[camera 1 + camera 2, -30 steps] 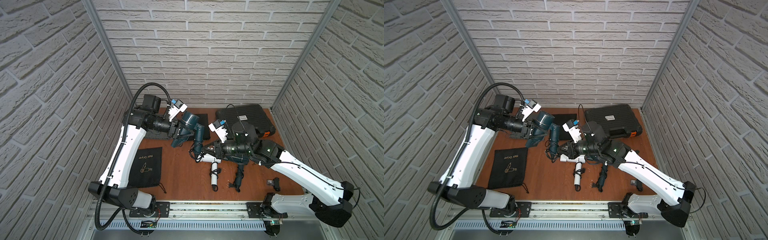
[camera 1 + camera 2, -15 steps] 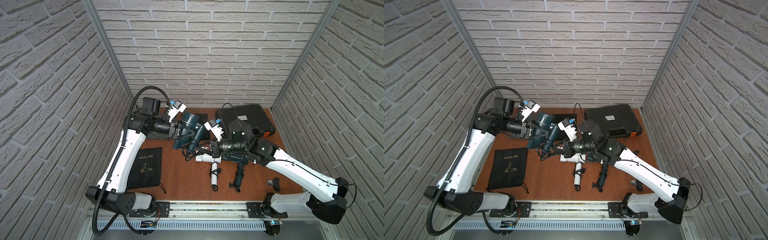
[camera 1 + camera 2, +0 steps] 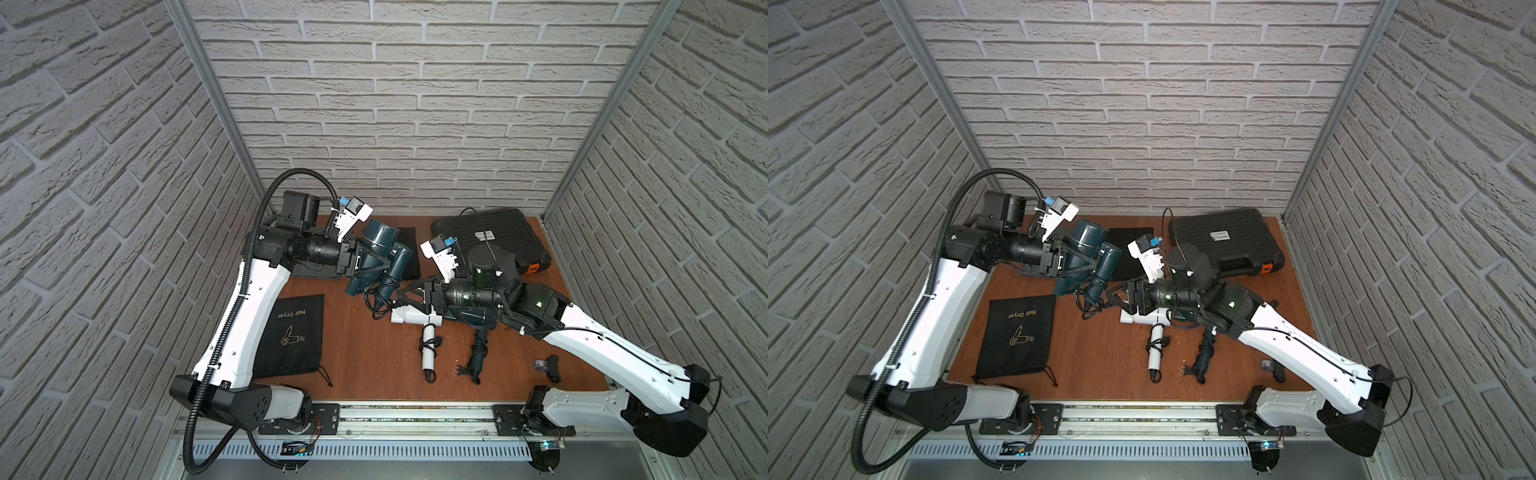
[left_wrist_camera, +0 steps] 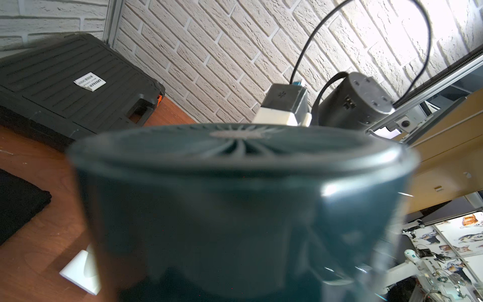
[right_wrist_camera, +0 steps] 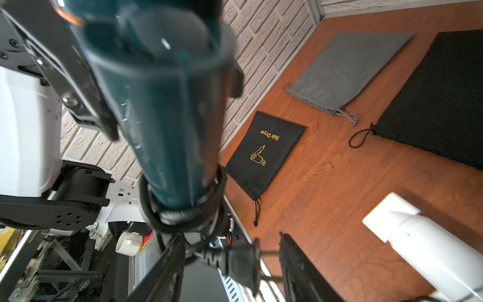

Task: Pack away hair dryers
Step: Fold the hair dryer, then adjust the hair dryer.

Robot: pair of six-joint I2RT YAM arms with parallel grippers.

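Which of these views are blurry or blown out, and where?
Left wrist: the held teal dryer fills the frame out of focus, the brick wall glares white in part, the black case is sharp. Right wrist: that dryer's handle is soft, the printed pouch crisp. Both top views: sharp, evenly lit.

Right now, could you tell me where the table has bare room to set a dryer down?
Bare wood lies between the printed pouch and the white dryer, and between the lying teal dryer and the small black part. It is crowded around the held dryer.
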